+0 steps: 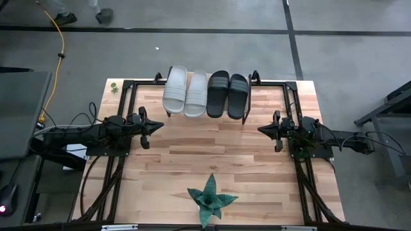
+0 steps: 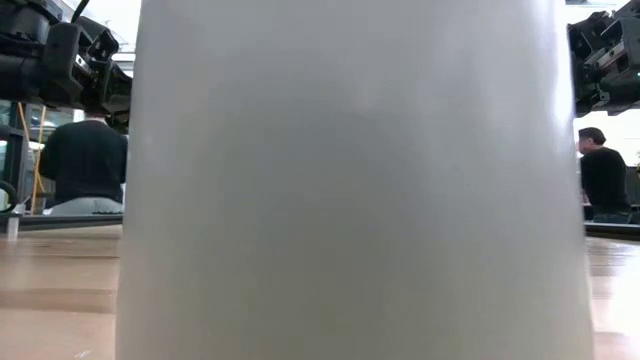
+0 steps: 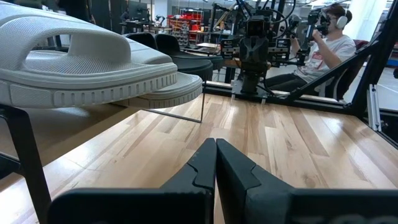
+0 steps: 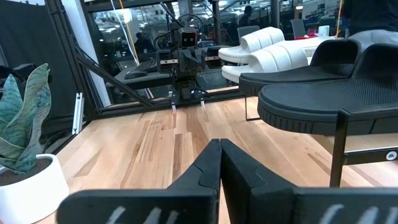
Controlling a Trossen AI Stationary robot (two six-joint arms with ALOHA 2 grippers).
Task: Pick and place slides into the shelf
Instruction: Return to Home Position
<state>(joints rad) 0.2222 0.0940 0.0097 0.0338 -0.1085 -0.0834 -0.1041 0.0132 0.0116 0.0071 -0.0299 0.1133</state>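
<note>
Upper centre of the high view, four slides sit side by side in one row: two pale grey-beige slides (image 1: 175,90) on the left and two black slides (image 1: 218,94) on the right, each open-toed with a wide ribbed strap. They rest on the shelf (image 4: 337,148), covering nearly all of its top — only thin dark legs show in the wrist views. At mid-left the left gripper (image 1: 159,126) and at mid-right the right gripper (image 1: 261,129) hang over bare table (image 1: 212,154), each with fingers pressed together and holding nothing. One green spiky plant (image 1: 209,200) stands at bottom centre. A pale blank surface (image 2: 350,180) fills most of the low view, hiding the row there.
</note>
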